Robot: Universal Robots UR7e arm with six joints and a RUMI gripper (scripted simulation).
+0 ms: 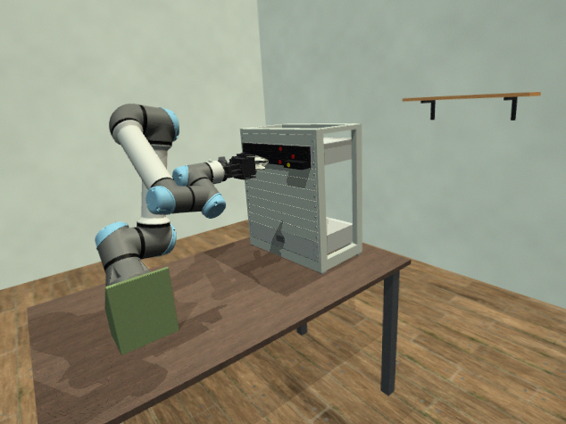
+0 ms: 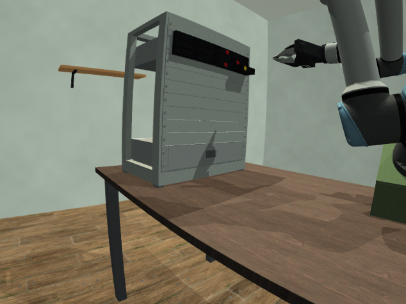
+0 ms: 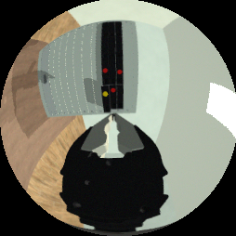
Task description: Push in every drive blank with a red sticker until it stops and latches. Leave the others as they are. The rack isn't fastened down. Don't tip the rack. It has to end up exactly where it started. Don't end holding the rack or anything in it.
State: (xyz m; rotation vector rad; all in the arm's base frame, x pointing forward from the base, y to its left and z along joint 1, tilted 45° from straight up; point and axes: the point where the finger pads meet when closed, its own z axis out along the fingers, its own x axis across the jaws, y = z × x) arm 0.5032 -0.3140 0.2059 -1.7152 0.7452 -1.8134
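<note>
While fully closed and empty, the pincer point(image 2: 278, 57) hangs apart from the rack point(image 2: 203, 114)

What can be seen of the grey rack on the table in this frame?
The tall grey metal rack stands upright near the far end of the dark wooden table, all feet down. Its front is stacked grey blanking panels with screw rows along both edges; its side is open, showing inner shelves. A black drive strip crosses the top, bearing three red stickers and one yellow sticker; the yellow-marked blank juts out. The closed black end effector is near the strip, not touching.
</note>
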